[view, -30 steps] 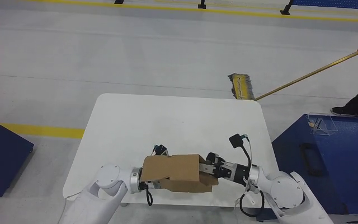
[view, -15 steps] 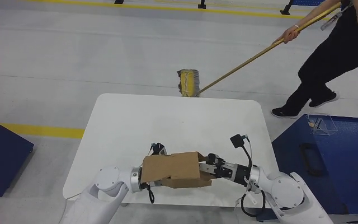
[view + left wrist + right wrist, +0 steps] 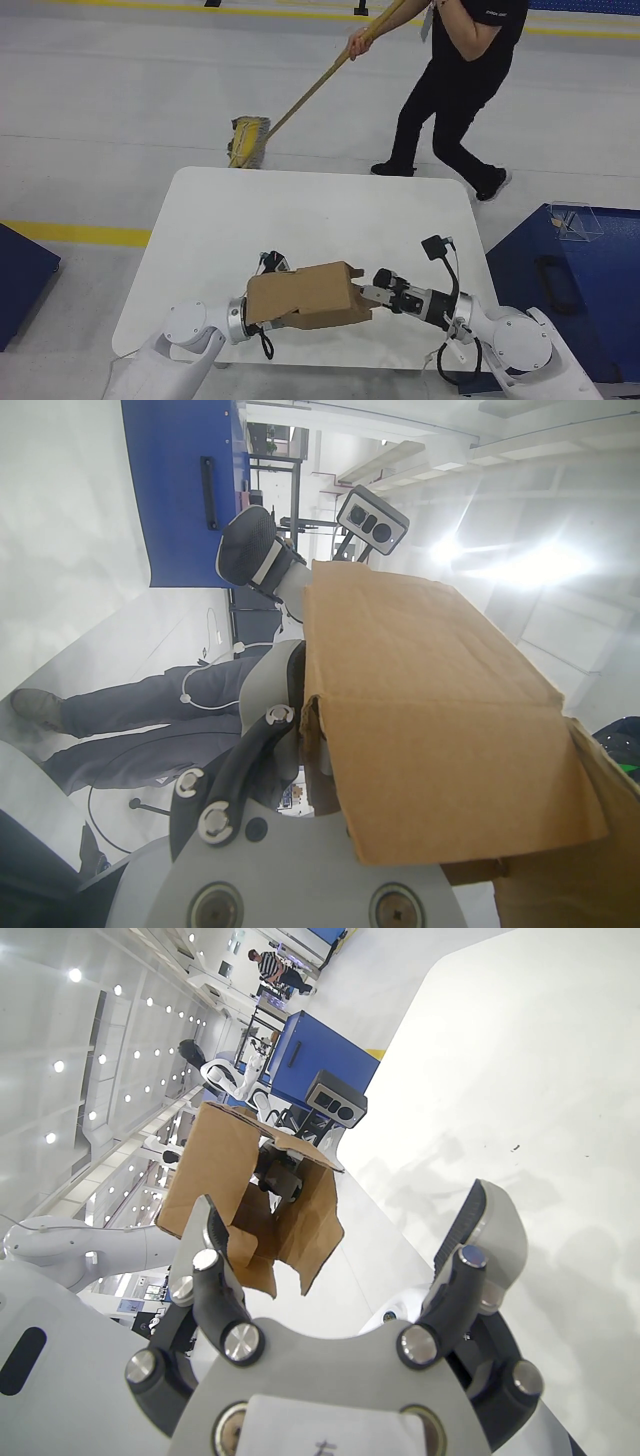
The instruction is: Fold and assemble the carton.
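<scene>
A brown carton (image 3: 305, 295) hangs tilted over the near part of the white table (image 3: 300, 210), its open end with loose flaps facing the right arm. My left gripper (image 3: 278, 1176) reaches inside the carton from its far end and is shut on a carton wall. In the left wrist view a carton panel (image 3: 440, 720) lies close against one grey finger (image 3: 265, 685). My right gripper (image 3: 340, 1223) stands open just off the carton's (image 3: 250, 1208) open end, nothing clamped between its fingers. From above, the right gripper (image 3: 366, 293) sits at the carton's right end.
A blue cabinet (image 3: 560, 290) stands close to the table's right side, and another blue unit (image 3: 20, 280) is off to the left. A broom head (image 3: 248, 142) sweeps the floor just beyond the table's far edge. The table's far half is bare.
The carton has shifted slightly left and tilted, its right end now higher. The right gripper stays at that end. The broom has swept leftward behind the table.
</scene>
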`<action>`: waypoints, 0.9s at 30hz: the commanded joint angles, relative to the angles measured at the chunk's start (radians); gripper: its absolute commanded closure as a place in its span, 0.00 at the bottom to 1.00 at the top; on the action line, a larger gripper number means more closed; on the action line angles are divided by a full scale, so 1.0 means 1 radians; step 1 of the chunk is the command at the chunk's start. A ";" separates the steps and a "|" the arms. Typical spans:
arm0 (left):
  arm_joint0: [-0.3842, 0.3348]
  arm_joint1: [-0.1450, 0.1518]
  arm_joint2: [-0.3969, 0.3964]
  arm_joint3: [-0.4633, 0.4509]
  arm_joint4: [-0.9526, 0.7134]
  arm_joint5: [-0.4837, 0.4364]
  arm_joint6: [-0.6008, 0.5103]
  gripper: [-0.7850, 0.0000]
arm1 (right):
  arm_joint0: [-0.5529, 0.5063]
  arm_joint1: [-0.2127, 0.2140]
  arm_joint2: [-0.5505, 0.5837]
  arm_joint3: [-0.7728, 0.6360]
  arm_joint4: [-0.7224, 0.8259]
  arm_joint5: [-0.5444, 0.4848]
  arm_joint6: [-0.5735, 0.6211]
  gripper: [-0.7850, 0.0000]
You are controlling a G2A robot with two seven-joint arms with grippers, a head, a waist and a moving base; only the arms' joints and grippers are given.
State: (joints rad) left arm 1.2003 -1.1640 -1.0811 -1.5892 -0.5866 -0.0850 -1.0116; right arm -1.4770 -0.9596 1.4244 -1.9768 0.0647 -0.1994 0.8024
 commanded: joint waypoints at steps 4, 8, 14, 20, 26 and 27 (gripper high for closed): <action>0.001 -0.001 0.010 0.002 0.009 -0.001 -0.006 1.00 | 0.004 -0.002 -0.022 0.001 -0.009 0.007 0.005 0.00; -0.006 -0.003 0.025 0.007 0.016 0.001 -0.007 1.00 | 0.025 -0.006 -0.063 0.007 -0.034 0.018 -0.003 0.00; -0.012 -0.004 0.031 0.013 0.012 0.004 -0.013 1.00 | 0.045 -0.011 -0.095 0.017 -0.046 0.029 -0.009 0.00; -0.023 -0.005 0.032 0.031 -0.033 0.039 -0.057 1.00 | 0.052 -0.012 -0.103 0.021 -0.044 0.032 -0.008 0.00; -0.028 -0.005 0.030 0.036 -0.038 0.043 -0.063 1.00 | 0.054 -0.012 -0.099 0.024 -0.041 0.032 -0.009 0.00; -0.028 -0.005 0.030 0.036 -0.038 0.043 -0.063 1.00 | 0.054 -0.012 -0.096 0.024 -0.039 0.033 -0.008 0.00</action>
State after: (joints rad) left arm 1.1724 -1.1688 -1.0506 -1.5529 -0.6246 -0.0415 -1.0747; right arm -1.4231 -0.9720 1.3262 -1.9528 0.0242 -0.1676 0.7932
